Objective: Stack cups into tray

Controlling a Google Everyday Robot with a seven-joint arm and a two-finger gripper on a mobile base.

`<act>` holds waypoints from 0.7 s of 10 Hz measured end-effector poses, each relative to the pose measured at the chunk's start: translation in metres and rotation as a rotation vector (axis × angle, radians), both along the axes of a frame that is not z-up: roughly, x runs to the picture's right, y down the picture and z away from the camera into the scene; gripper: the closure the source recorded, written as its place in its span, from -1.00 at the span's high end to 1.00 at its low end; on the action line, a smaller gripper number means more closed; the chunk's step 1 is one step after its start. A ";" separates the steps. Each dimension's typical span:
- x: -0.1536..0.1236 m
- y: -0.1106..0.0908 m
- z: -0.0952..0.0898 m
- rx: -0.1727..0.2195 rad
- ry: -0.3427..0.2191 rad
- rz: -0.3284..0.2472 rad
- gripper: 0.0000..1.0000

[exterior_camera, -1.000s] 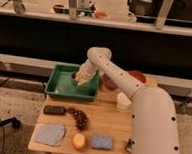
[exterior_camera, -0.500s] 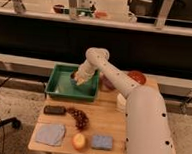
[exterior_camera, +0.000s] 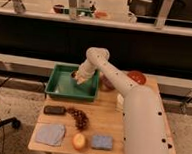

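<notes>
The white arm (exterior_camera: 136, 115) is the largest thing in view. It rises from the lower right, bends at an elbow above the tray and reaches down into it. The wooden counter (exterior_camera: 104, 117) carries everything else.

The green tray (exterior_camera: 70, 95) is the biggest container and sits on the far left part of the counter. Its floor looks mostly bare. The pincer (exterior_camera: 80, 78) is down inside the tray, toward its back right corner, with its fingers closed. Whether anything is caught between them cannot be told. Just left of it in the tray lies a small dark shape (exterior_camera: 73, 74), which may be the dark grey cup but is too small to be sure.

Just right of the tray, the purple bowl (exterior_camera: 107, 85) is largely hidden behind the arm, so its inside is not visible. The orange-red bowl (exterior_camera: 137, 76) stands near the far right corner, and its contents are unclear. A small white object (exterior_camera: 120, 100), perhaps the white cup, sits on the counter in front of the purple bowl, against the arm's edge.

Along the near side lie a grey-blue cloth (exterior_camera: 50, 134), a blue sponge (exterior_camera: 102, 141), a dark bunch of grapes (exterior_camera: 79, 119), a flat dark bar (exterior_camera: 54, 110) and a yellow-orange fruit (exterior_camera: 79, 140).
</notes>
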State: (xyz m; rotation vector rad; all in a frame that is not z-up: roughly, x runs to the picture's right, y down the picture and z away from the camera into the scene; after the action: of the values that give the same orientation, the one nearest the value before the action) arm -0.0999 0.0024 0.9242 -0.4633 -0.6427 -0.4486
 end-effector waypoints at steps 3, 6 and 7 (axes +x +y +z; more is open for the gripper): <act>0.000 0.001 0.001 -0.001 0.000 0.000 -0.87; -0.001 0.001 0.001 -0.001 -0.001 0.000 -0.26; -0.001 0.001 0.001 -0.001 0.000 0.000 -0.03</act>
State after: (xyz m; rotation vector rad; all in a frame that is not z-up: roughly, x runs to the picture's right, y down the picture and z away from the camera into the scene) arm -0.1004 0.0036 0.9250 -0.4647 -0.6434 -0.4486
